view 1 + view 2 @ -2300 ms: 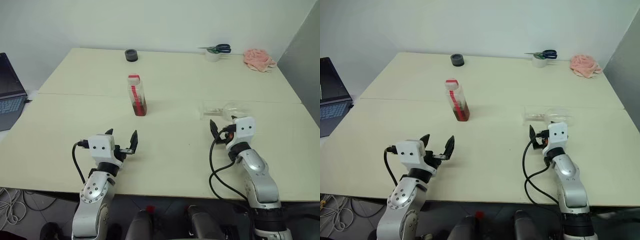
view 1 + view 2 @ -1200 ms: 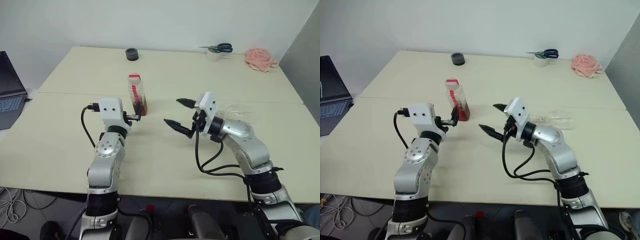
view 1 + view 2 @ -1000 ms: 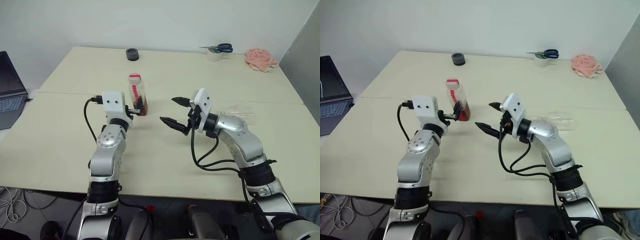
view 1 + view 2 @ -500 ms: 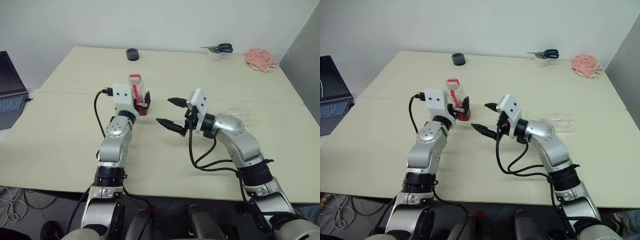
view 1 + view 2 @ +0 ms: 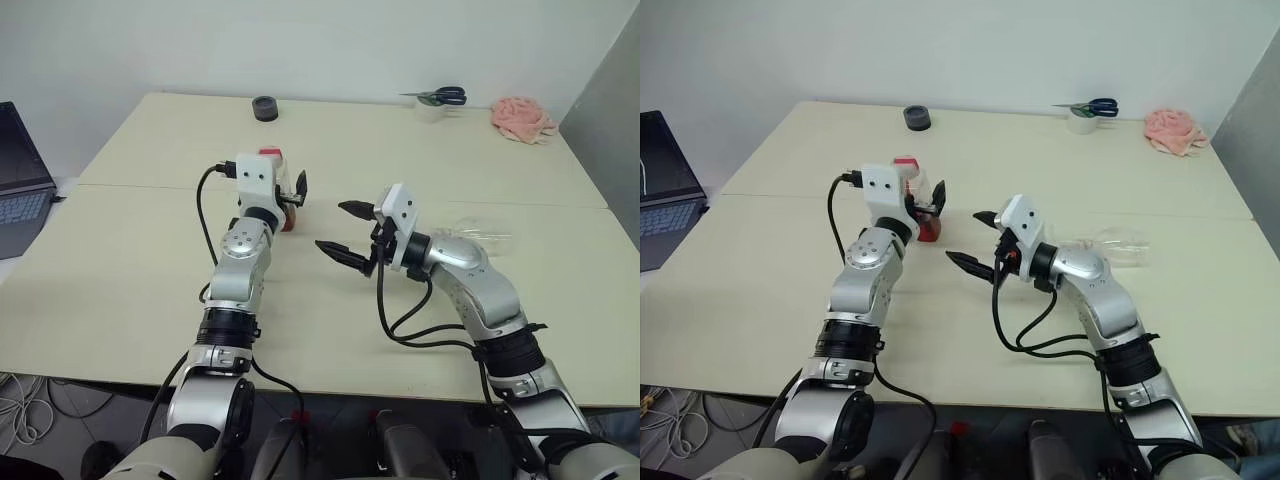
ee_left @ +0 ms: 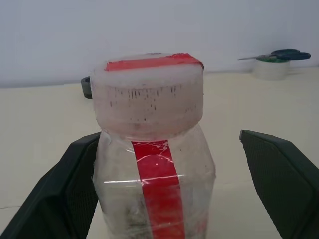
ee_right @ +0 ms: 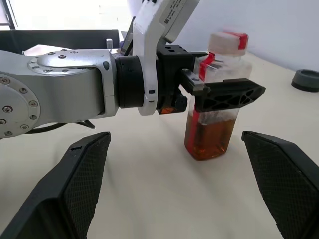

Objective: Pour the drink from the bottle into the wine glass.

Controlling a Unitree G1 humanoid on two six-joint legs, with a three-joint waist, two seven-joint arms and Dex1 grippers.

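While its two black fingers stand wide apart, the left gripper (image 6: 164, 199) straddles the small clear plastic bottle (image 6: 152, 164) with the red-and-white label strip; in the left wrist view one finger sits close against the bottle's side and the other is clearly off it, so nothing is clamped. The bottle stands upright on the pale cream table (image 5: 120, 260), its red-and-white screw cap (image 6: 149, 92) on, and the reddish-brown translucent drink (image 7: 208, 138) fills its lower part. The right gripper (image 5: 344, 232) hovers above the table just to the right of the bottle, pointing towards it, with its fingers also spread wide and holding nothing. Behind the right arm, the clear stemmed wine glass (image 5: 1118, 242) lies on its side on the table, well apart from the bottle. Farther out, along the table's far edge, sit a small dark round object (image 5: 264, 108), a small white pot (image 5: 1078, 121) with blue-handled scissors (image 5: 440, 96) resting on it, and a crumpled pink cloth (image 5: 518, 118) at the far right corner. An open laptop (image 5: 20, 180) shows beyond the table's left edge.
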